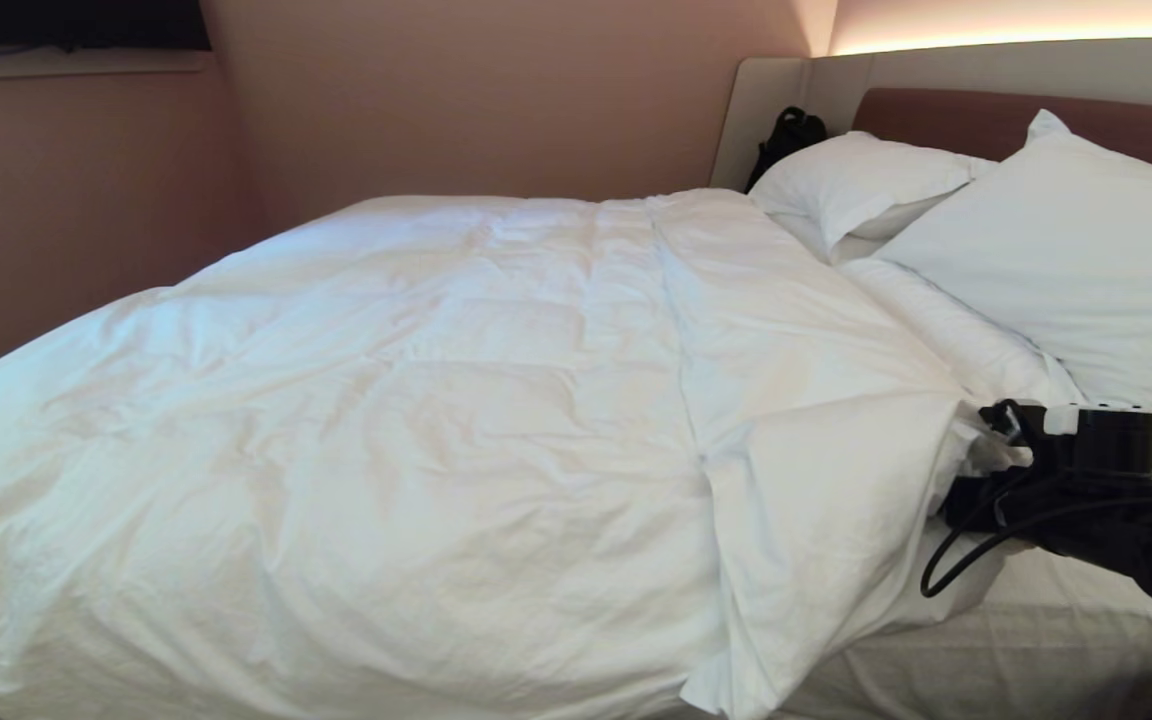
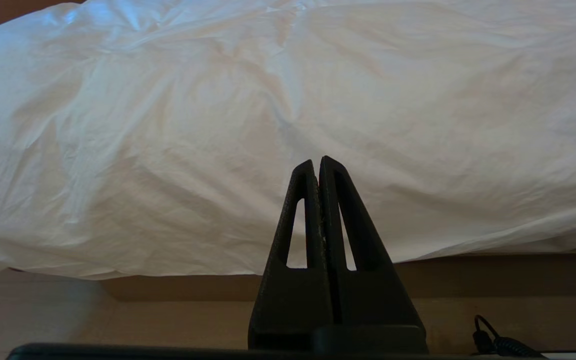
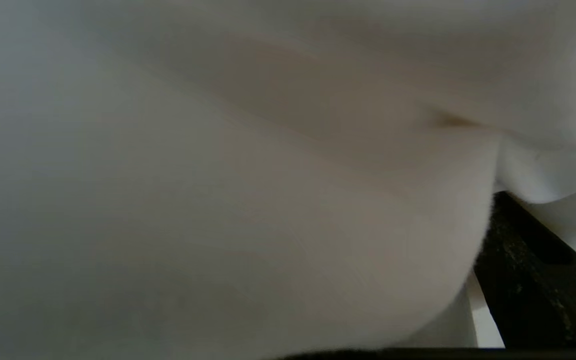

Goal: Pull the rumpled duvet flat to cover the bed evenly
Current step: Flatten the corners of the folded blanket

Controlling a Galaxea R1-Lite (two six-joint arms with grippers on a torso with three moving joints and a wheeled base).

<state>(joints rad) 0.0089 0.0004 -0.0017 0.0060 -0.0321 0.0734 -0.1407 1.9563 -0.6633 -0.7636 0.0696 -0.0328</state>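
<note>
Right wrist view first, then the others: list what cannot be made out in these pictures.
- Right gripper, right wrist view: duvet fabric pressed against the lens fills the picture; one dark finger shows.
- Right gripper, head view: fingertips buried in the duvet's edge, so any grip is hidden.
- Bed, head view: far side covered by the duvet.
- Black object beside the pillows: too small to identify.
</note>
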